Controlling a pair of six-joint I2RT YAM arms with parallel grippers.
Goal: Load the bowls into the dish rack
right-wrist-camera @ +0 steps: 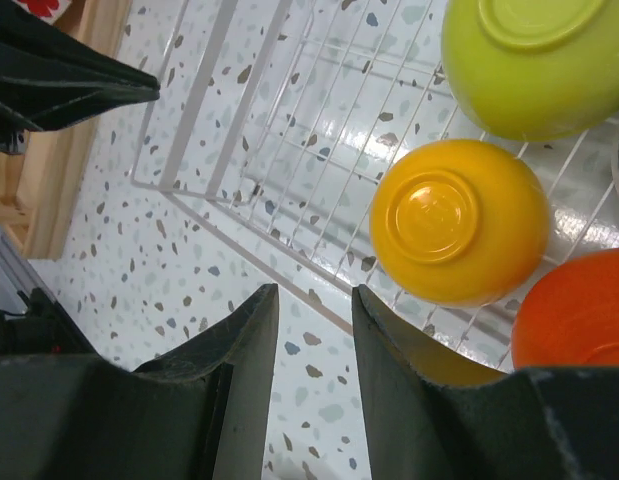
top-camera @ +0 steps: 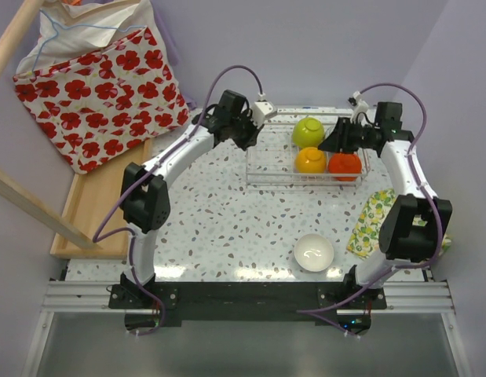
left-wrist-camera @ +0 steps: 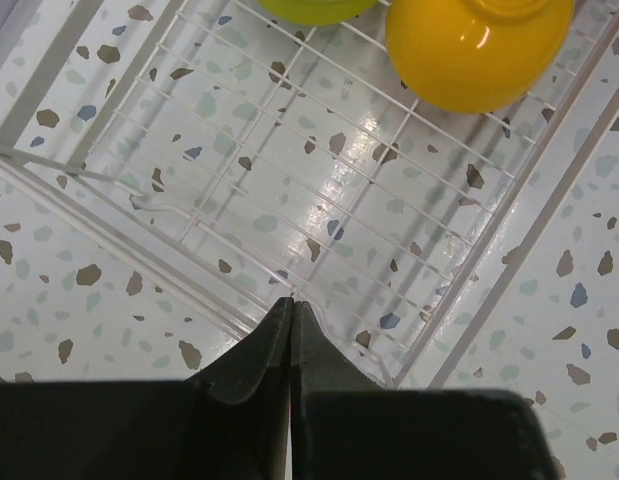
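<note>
The white wire dish rack (top-camera: pixel 268 166) stands at the far middle of the table. Three bowls sit upside down in its right part: lime green (top-camera: pixel 308 132), orange-yellow (top-camera: pixel 310 160) and red-orange (top-camera: pixel 346 165). A white bowl (top-camera: pixel 314 252) sits upright on the table near the front. My left gripper (top-camera: pixel 248 133) is shut and empty over the rack's left end (left-wrist-camera: pixel 289 190); the left wrist view shows its tips (left-wrist-camera: pixel 291 302) over the rack's edge. My right gripper (right-wrist-camera: pixel 314 300) is open and empty above the rack's front edge, beside the orange-yellow bowl (right-wrist-camera: pixel 459 220). The other bowls are in view.
A flat wooden tray (top-camera: pixel 93 206) lies at the table's left with a red floral bag (top-camera: pixel 97 86) behind it. A lemon-print cloth (top-camera: pixel 374 220) lies at the right, near the right arm. The rack's left half holds nothing.
</note>
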